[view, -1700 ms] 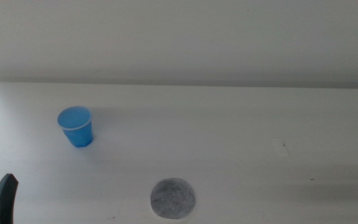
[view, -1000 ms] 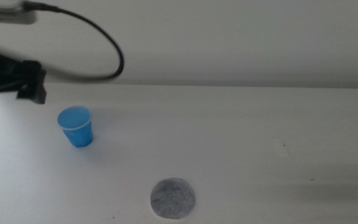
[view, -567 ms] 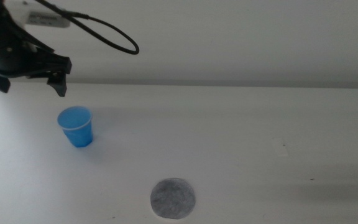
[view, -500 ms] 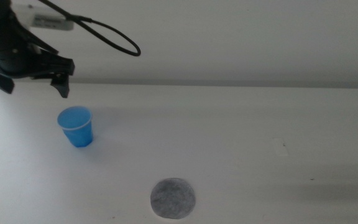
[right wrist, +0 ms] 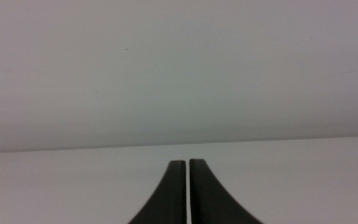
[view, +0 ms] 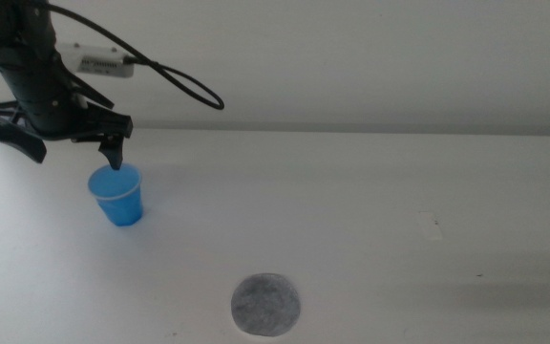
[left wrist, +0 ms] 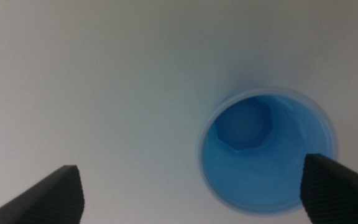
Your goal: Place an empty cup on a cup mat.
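The cup [view: 116, 194] is small, bright blue and upright on the white table at the left, and it looks empty from above in the left wrist view [left wrist: 267, 150]. My left gripper [view: 73, 151] hangs open just above and behind it, one jaw tip over the rim, the other well to its left. In the left wrist view the jaws stand wide apart [left wrist: 191, 190], the cup off toward one jaw. The cup mat [view: 265, 304], a round speckled grey disc, lies near the front edge at centre. My right gripper [right wrist: 187, 167] is shut, out of the middle view.
A black cable [view: 170, 72] loops from the left arm over the back of the table. A pale wall rises behind the table's rear edge [view: 351, 132]. A small mark [view: 435, 223] shows on the tabletop at the right.
The left arm came up from the bottom left corner, swung in over the table's left side, and has dropped toward the cup with its jaws open. Cup and mat have not moved.
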You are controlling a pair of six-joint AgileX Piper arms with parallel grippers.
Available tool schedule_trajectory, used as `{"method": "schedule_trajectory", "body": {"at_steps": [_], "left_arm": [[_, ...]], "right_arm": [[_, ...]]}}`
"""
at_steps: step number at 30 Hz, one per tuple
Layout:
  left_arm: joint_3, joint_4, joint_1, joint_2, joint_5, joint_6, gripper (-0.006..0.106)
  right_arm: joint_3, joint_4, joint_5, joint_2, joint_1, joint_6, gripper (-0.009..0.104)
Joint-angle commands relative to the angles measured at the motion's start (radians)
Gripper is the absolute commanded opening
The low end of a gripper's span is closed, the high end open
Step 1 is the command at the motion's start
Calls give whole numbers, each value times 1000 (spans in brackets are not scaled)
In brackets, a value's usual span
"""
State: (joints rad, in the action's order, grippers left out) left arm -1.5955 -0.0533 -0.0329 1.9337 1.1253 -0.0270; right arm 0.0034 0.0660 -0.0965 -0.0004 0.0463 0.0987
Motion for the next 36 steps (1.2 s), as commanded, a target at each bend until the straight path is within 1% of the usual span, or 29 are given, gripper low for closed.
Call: {"method": "schedule_trajectory", "body": {"at_steps": [1,5,7,13,16,24,25,26,27,28,30,32,33,36], "left_arm": [[-5,0,2,11,7,1,93],[-3,12,2,26,43,3,89],[-3,12,2,31,58,11,84],[29,30,2,33,-9,10,71],[59,31,2,37,-43,10,67],[66,41,2,102,-57,27,65],[66,47,2,111,-60,27,64],[66,53,2,113,-60,38,61],[66,53,2,115,-62,46,55],[66,53,2,115,-66,49,46],[66,53,2,115,-77,36,26],[66,53,2,111,-82,16,0],[66,53,2,105,-77,15,-2],[66,53,-6,57,0,15,-2]], "right_arm": [[35,10,6,-36,2,-1,-2],[35,10,6,-36,2,-1,-2],[35,10,6,-36,2,-1,-2],[35,10,6,-36,2,-1,-2],[35,10,6,-36,2,-1,-2],[35,10,6,-36,2,-1,-2],[35,10,6,-36,2,-1,-2],[35,10,6,-36,2,-1,-2],[35,10,6,-36,2,-1,-2],[35,10,6,-36,2,-1,-2],[35,10,6,-36,2,-1,-2],[35,10,6,-36,2,-1,-2],[35,10,6,-36,2,-1,-2],[35,10,6,-36,2,-1,-2]]}}
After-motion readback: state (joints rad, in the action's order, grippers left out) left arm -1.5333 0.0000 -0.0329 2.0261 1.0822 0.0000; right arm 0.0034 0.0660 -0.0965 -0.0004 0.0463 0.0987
